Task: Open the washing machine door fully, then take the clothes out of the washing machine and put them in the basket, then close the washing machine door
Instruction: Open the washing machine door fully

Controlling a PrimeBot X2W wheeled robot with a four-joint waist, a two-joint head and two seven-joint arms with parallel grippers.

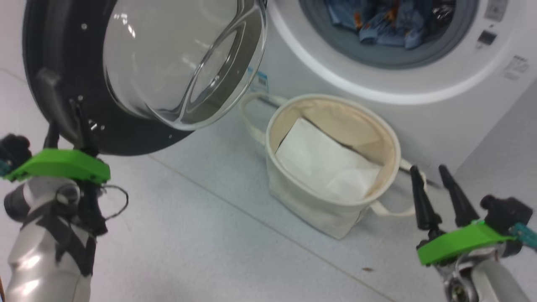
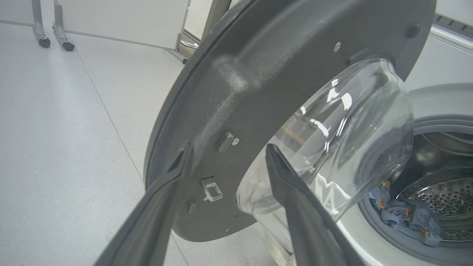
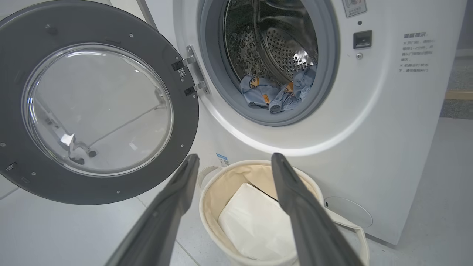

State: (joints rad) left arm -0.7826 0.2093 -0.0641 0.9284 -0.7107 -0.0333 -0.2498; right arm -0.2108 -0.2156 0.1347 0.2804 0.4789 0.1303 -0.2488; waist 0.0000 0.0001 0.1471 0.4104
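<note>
Left tool [image 2: 229,147] stands spread wide at the lower left rim of the washing machine door [image 1: 63,63], gripping nothing; my right tool [image 1: 428,168], also wide open and empty, hovers just right of the basket [image 1: 331,209]. Clothes [image 1: 377,25] lie farther back, inside the washing machine [image 1: 461,105].

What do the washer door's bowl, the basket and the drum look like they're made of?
Door bowl: clear and glossy, glass or hard plastic; reflections glint on it. Basket: matte cream cloth, likely canvas; soft sagging wall. Drum: shiny perforated metal, probably steel.
</note>
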